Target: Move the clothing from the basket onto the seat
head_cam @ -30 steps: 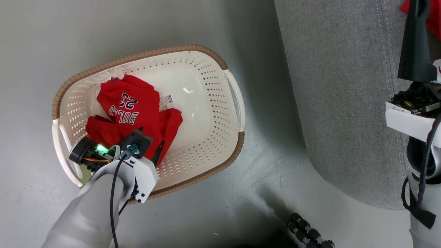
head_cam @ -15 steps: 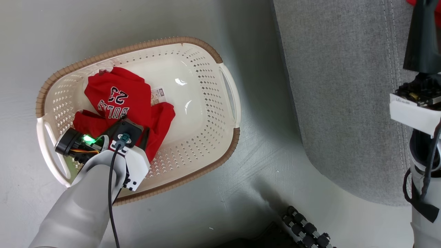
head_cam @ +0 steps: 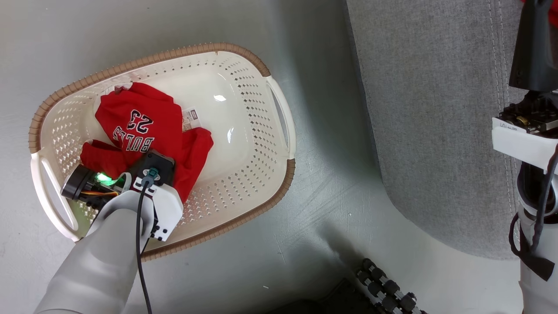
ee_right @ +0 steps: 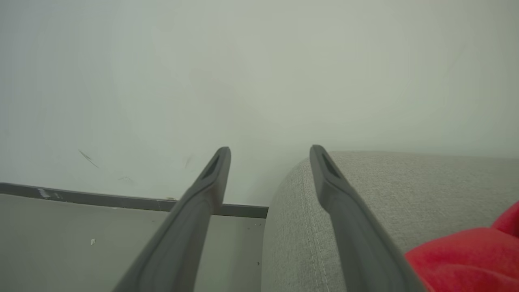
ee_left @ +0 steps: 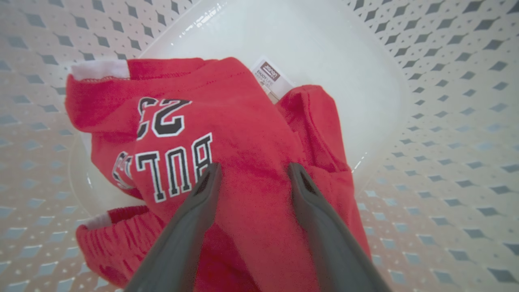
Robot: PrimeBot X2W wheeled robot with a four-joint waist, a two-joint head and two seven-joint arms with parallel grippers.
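The cream basket (head_cam: pixel 261 144) stands on the floor left of the grey seat (head_cam: pixel 436 109). Inside it lies red clothing (head_cam: pixel 144 126) with a black "23" and white-edged lettering (ee_left: pixel 170 162), beside the bottom sticker (ee_left: pixel 271 77). My left gripper (ee_left: pixel 254 172) is open, its two fingers straddling a fold of the red fabric with the tips on or just above it. In the head view its wrist (head_cam: pixel 152 192) hides the fingers. My right gripper (ee_right: pixel 269 152) is open and holds nothing above the seat's rounded corner (ee_right: pixel 365 194). Another red garment (ee_right: pixel 466 259) lies on the seat.
My pale left forearm (head_cam: pixel 100 270) crosses the basket's near rim. A black ribbed part (head_cam: pixel 388 288) lies on the grey floor at the bottom. A pale wall with a dark skirting strip (ee_right: pixel 101 198) stands beyond the seat. Bare floor separates basket and seat.
The whole head picture has shifted left and up, so the camera moved. My left gripper has crept slightly closer to the lettering. The garment lies as before.
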